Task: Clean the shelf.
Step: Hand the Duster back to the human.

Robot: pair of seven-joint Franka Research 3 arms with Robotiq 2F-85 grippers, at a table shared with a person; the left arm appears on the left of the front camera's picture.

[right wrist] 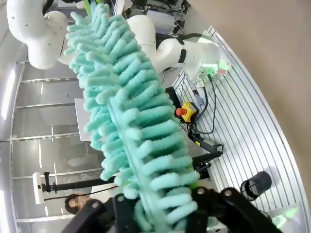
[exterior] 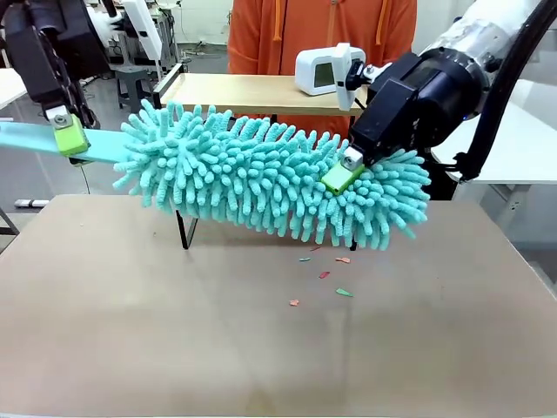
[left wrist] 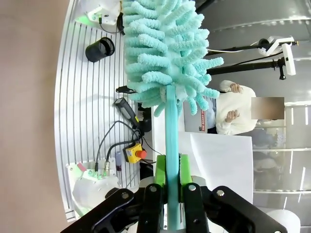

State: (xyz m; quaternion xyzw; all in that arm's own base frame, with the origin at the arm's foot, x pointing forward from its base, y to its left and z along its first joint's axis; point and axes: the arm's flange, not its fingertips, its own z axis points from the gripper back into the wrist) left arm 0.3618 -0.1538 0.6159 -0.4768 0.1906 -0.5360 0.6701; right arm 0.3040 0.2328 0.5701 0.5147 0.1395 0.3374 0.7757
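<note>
Front camera low over tabletop, facing across toward person. Both wrist cameras close behind own fingers, rolled sideways. All share duster.

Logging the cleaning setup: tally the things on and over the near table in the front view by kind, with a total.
Dusters: 1, teal duster
Grippers: 2, left gripper on the handle, right gripper on the fluffy end
Shelves: 1, shelf
Scraps on the table: 6, scraps
Total: 10
</note>
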